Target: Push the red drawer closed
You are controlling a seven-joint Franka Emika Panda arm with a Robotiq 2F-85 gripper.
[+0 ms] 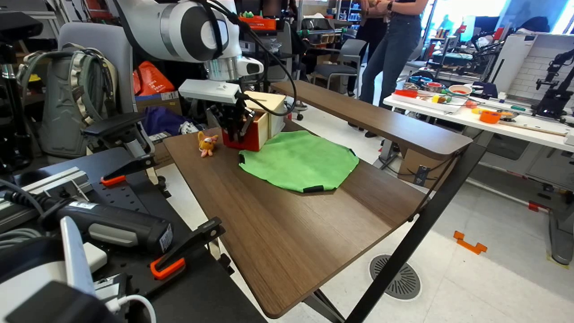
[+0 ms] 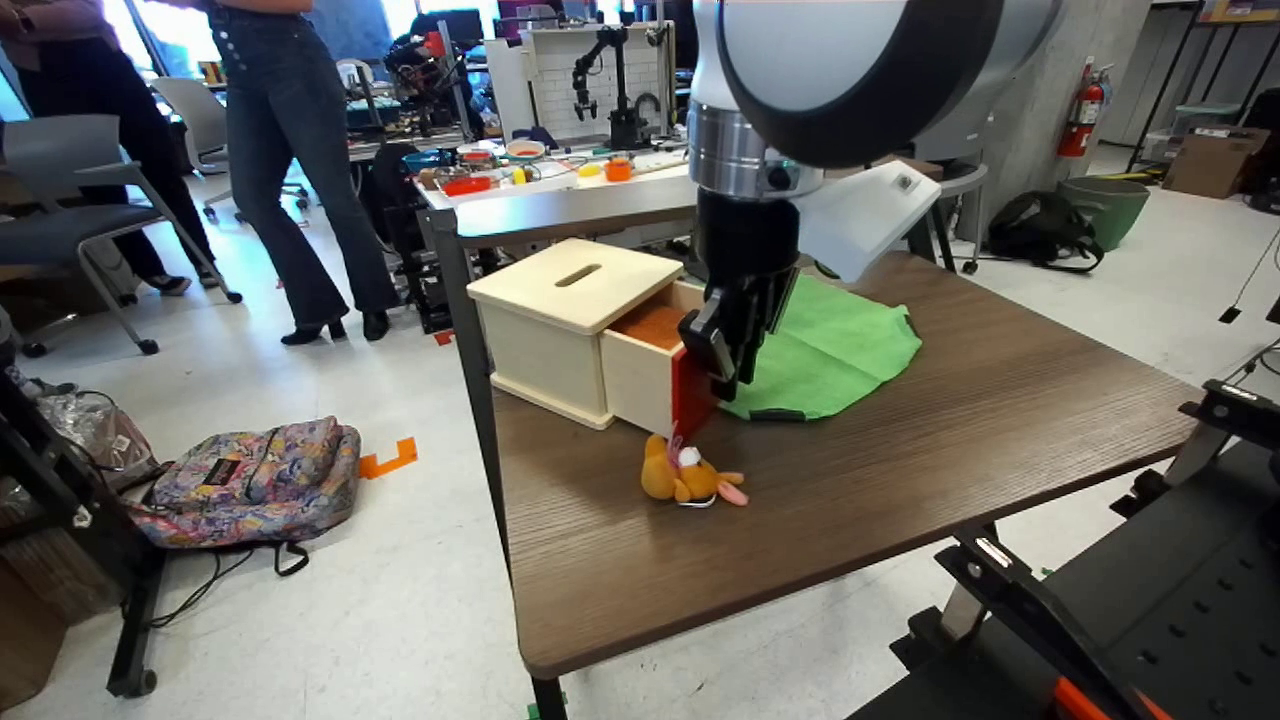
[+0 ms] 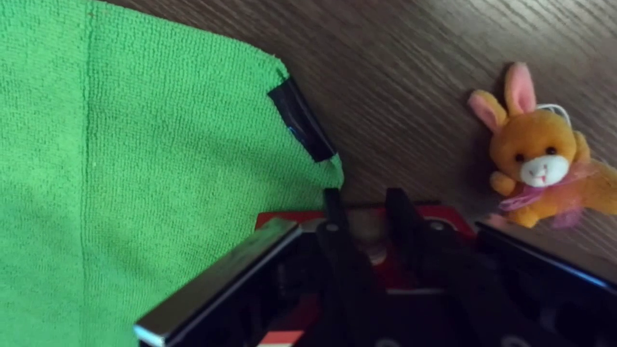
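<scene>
Red-fronted drawer of light wood (image 2: 688, 395) is sticking out, partly open, from a small pale wooden box with a flat tan top (image 2: 545, 350), which is resting on the dark brown wood-grain worktop (image 2: 900, 490). The black jaws are pointing down directly before the red front and are covering a part of it in both exterior views; whether they are touching it, the views are not letting me tell. In the wrist view, their tips are standing slightly apart, and a pale blurred spot is showing in the narrow gap, so I cannot tell if they are holding something. Near the front, an orange plush bunny with pink ears (image 3: 544, 164) is lying; on the opposite side, a flat green cloth (image 1: 300, 161) is spreading.
</scene>
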